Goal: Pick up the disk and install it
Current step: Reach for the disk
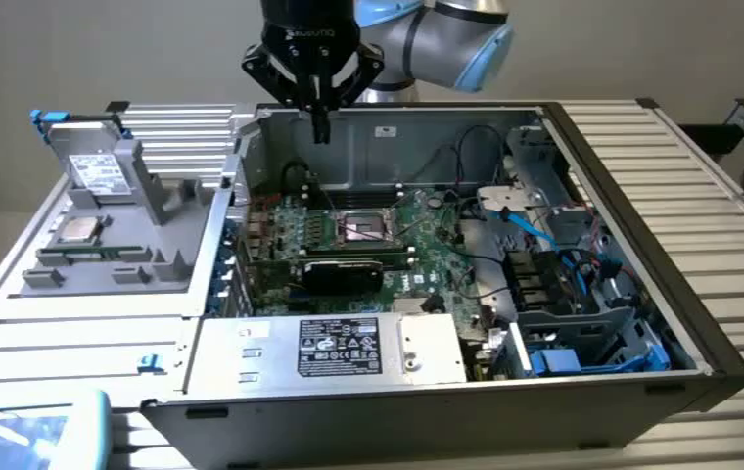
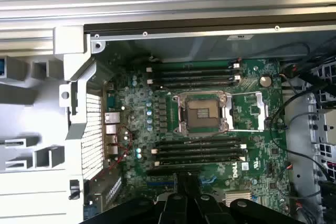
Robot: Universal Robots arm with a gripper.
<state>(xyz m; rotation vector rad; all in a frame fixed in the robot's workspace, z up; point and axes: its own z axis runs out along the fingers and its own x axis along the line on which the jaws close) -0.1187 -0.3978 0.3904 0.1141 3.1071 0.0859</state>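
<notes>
The disk (image 1: 98,174), a silver-grey drive with a white label, leans in the grey fixture (image 1: 150,211) at the exterior view's left, with a blue carrier edge behind it. My gripper (image 1: 321,125) hangs above the rear of the open computer case (image 1: 477,387), well to the right of the disk and apart from it. Its dark fingers are pressed together with nothing between them. In the wrist view the gripper (image 2: 187,188) points down over the green motherboard (image 2: 157,103), beside the open CPU socket (image 2: 203,113).
A small square CPU chip (image 1: 78,231) lies in the fixture below the disk. Inside the case are a silver power supply with a black label (image 1: 340,348), a black card (image 1: 342,272), loose cables (image 1: 477,211) and a drive bay with blue parts (image 1: 581,328) at the exterior view's right.
</notes>
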